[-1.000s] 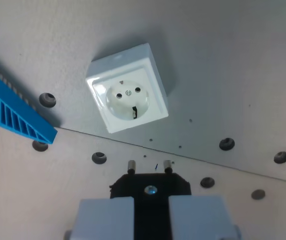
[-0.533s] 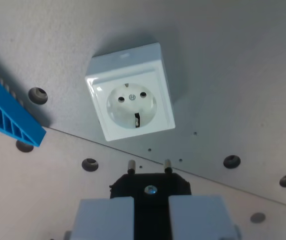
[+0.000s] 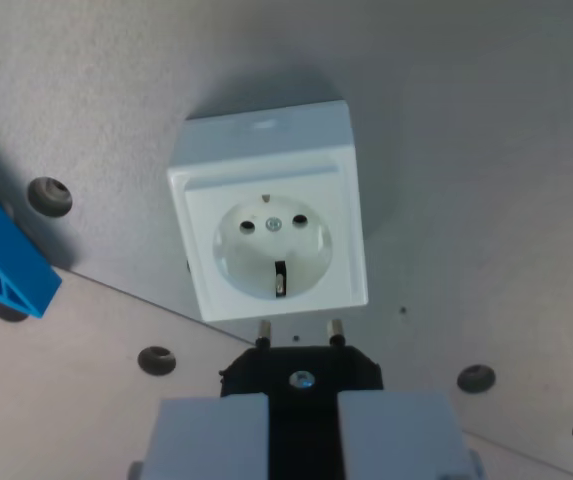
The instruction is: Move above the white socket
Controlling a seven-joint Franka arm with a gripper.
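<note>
A grey desk (image 3: 486, 130) fills the wrist view, a seam running diagonally from the left edge toward the lower right and several dark bolt holes (image 3: 49, 195) dotted along it. At the centre of the frame sits the white socket (image 3: 269, 228), a square box with a round recess, 2 pin holes and a small centre screw. At the bottom centre, the hand (image 3: 300, 432) is closed on a black plug (image 3: 301, 371), its 2 metal pins pointing up at the socket's lower edge and stopping just short of it. A blue slatted plastic piece (image 3: 1, 260) juts in at the left edge.
</note>
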